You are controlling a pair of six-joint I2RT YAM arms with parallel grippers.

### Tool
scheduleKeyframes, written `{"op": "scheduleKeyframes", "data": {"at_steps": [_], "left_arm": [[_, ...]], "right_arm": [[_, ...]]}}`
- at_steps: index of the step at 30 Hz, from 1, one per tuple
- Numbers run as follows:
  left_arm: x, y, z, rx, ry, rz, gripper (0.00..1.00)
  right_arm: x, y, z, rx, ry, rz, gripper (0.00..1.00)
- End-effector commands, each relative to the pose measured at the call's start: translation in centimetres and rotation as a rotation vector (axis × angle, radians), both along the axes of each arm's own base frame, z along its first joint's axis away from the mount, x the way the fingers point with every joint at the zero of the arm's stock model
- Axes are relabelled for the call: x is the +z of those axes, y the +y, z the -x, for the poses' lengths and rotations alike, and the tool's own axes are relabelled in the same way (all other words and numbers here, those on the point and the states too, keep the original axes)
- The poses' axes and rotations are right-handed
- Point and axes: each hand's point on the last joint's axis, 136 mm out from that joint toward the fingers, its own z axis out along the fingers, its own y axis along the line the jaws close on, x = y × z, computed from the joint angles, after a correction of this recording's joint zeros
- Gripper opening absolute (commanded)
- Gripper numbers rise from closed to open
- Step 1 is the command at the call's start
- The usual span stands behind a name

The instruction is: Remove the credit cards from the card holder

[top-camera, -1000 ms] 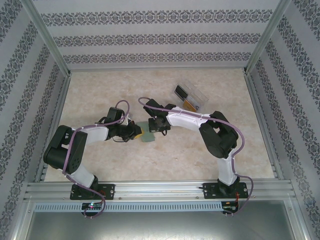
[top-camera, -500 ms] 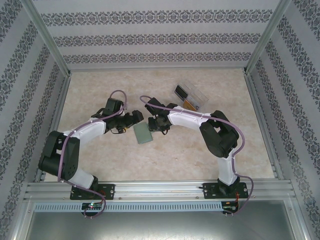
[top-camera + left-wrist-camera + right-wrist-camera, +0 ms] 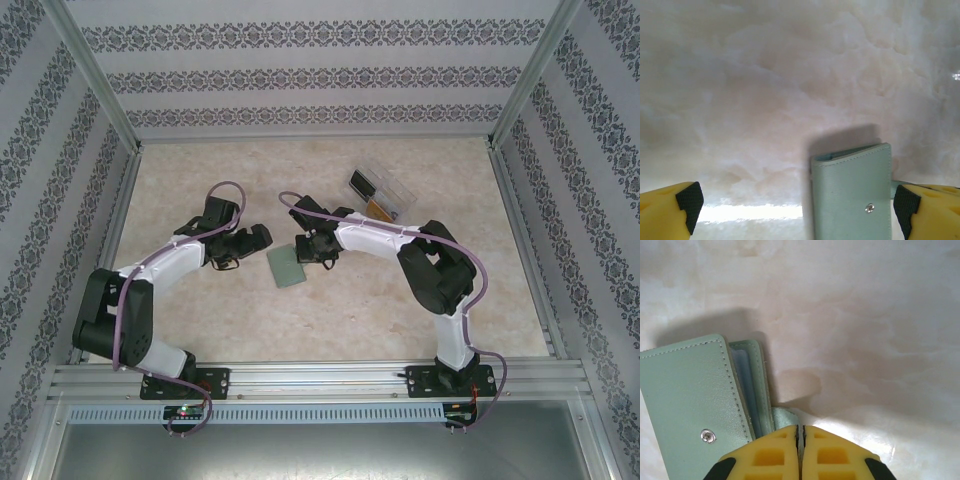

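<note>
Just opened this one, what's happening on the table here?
Two robot arms are working on a grey-green card holder that lies folded shut on the table. The left gripper is close to it with jaws wide open, gripping nothing. The right gripper is at the holder's other side with jaws shut, tips by a small strap; whether it pinches that is unclear. A clear box sits further back.

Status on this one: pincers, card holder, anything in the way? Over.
Left pincer open near card holder. Right pincer shut at its edge. It lies folded shut, flat. Clear box off behind, nothing blocking.
</note>
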Motion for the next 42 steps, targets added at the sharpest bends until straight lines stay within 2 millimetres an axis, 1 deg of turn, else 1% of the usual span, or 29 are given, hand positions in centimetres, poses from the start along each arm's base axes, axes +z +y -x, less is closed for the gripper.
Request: {"op": "scheduleKeyframes", "data": {"at_steps": [1, 3, 5, 7, 8, 10, 12, 15, 17, 21, 23, 25, 27, 31, 34, 39, 42], "left_arm": [[2.0, 1.6, -0.2, 0.012, -0.037, -0.045, 0.99], [2.6, 1.9, -0.2, 0.020, -0.057, -0.043, 0.99], [3.0, 2.2, -0.3, 0.029, -0.069, -0.044, 0.99], [3.1, 2.3, -0.1, 0.034, -0.072, -0.043, 0.99], [3.1, 2.3, -0.1, 0.035, -0.073, -0.042, 0.99], [3.1, 2.3, 0.0, 0.034, -0.073, -0.026, 0.99], [3.2, 2.2, 0.1, 0.032, -0.068, -0.004, 0.99], [3.1, 2.0, 0.2, 0.020, -0.060, 0.009, 0.99], [3.0, 1.9, 0.1, 0.022, -0.058, 0.016, 0.99], [2.7, 1.2, 0.0, 0.005, -0.052, 0.057, 0.99], [2.8, 0.6, -0.1, -0.012, -0.056, 0.089, 1.00], [2.7, -0.3, -0.2, -0.030, -0.058, 0.145, 0.99], [2.5, -1.4, -0.3, -0.054, -0.058, 0.202, 0.97], [1.9, -3.4, -0.5, -0.101, -0.023, 0.304, 0.90], [1.6, -4.9, -0.8, -0.122, 0.001, 0.351, 0.85], [1.7, -6.9, -1.6, -0.160, 0.003, 0.361, 0.76], [1.8, -8.2, -2.1, -0.189, 0.010, 0.356, 0.69]], "right_arm": [[5.2, -0.8, -2.2, -0.015, -0.164, -0.018, 0.04], [7.7, -0.4, -2.8, -0.005, -0.231, -0.062, 0.03], [9.5, 0.4, -3.1, 0.013, -0.266, -0.118, 0.03], [10.6, 1.6, -3.1, 0.041, -0.270, -0.174, 0.03], [10.7, 2.2, -3.1, 0.056, -0.263, -0.201, 0.03], [10.2, 3.1, -3.0, 0.073, -0.244, -0.221, 0.03], [9.5, 3.5, -3.0, 0.074, -0.221, -0.225, 0.03], [9.0, 4.0, -3.0, 0.077, -0.203, -0.244, 0.03], [8.8, 3.8, -3.1, 0.067, -0.205, -0.232, 0.03], [9.4, 3.1, -3.3, 0.046, -0.216, -0.225, 0.03], [9.4, 2.3, -3.5, 0.037, -0.221, -0.201, 0.03], [8.6, 0.8, -4.0, 0.015, -0.195, -0.183, 0.03], [7.1, -0.7, -4.3, -0.007, -0.155, -0.183, 0.04], [4.6, -3.9, -5.0, -0.029, -0.109, -0.134, 0.04], [3.3, -5.6, -5.3, -0.050, -0.089, -0.122, 0.04], [2.0, -7.1, -5.4, -0.042, -0.067, -0.097, 0.04], [1.7, -7.5, -5.4, -0.039, -0.067, -0.105, 0.05]]}}
